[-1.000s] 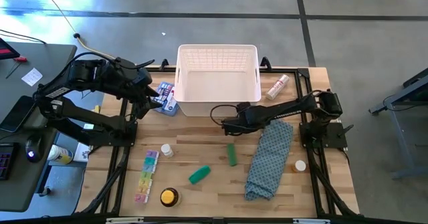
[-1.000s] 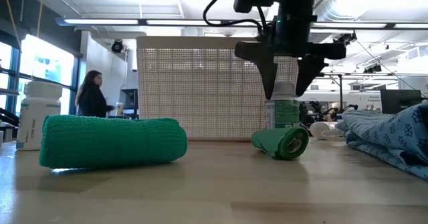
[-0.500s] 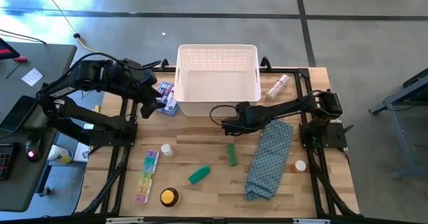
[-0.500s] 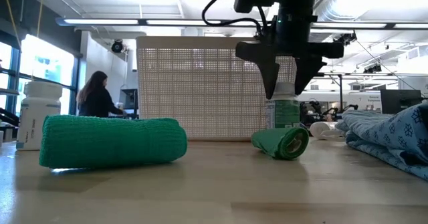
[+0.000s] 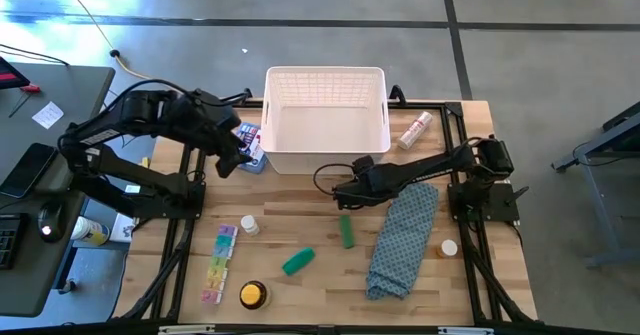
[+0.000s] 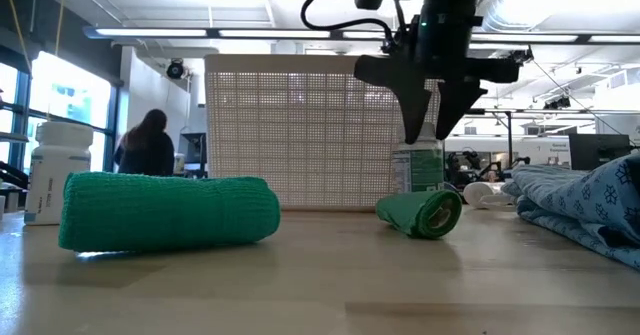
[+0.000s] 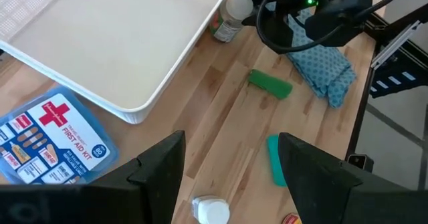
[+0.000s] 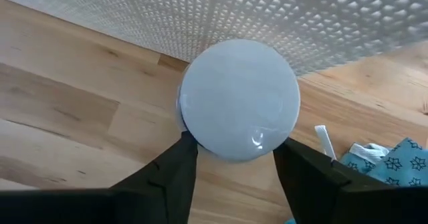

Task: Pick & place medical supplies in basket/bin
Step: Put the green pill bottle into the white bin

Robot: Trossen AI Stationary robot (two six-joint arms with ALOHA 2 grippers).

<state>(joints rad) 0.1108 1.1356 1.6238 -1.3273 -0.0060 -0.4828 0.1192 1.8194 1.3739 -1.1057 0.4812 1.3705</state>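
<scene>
Now the right gripper (image 8: 234,162), jaws part open, is straddling a white-capped bottle (image 8: 239,98) at the basket's (image 5: 326,135) six o'clock, seemingly to grasp it.

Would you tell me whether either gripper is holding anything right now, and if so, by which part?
Nothing is held. The right gripper hangs open, fingers straddling the white-capped bottle beside the basket. The left gripper is open and empty.

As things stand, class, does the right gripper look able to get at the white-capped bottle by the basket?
Probably yes: the right gripper hangs open directly above the white-capped bottle, fingers either side of its cap, nothing between; the basket wall stands just behind.
</scene>
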